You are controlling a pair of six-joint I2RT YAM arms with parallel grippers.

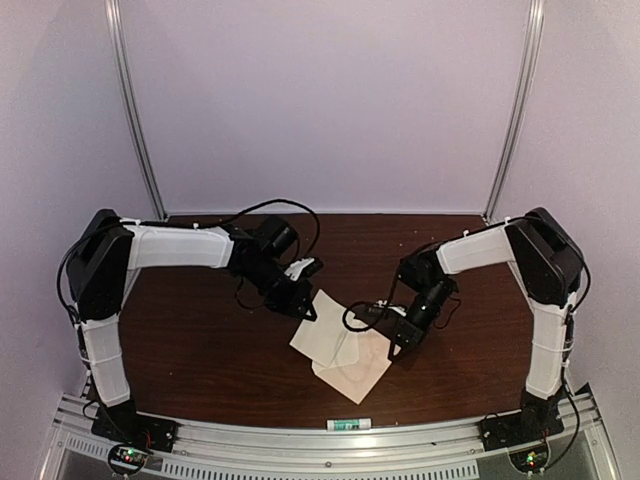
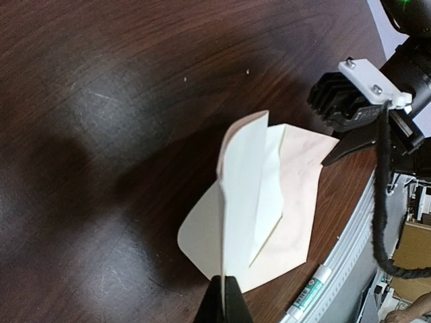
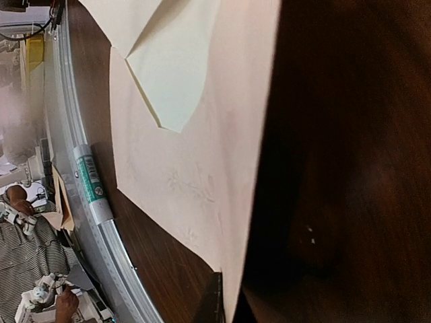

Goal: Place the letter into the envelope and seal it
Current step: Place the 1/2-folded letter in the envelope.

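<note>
On the table (image 1: 200, 340) the envelope (image 1: 355, 375) lies near the front edge with the letter (image 1: 322, 335) partly over it and not yet inside, so I judge that the inserting step is in hand. The left gripper (image 2: 225, 299) is closed tight on the letter's lifted edge, and the right gripper (image 3: 221, 304) seems to pinch the envelope's border. The next move must open the envelope's mouth and guide the letter's free edge into it.
</note>
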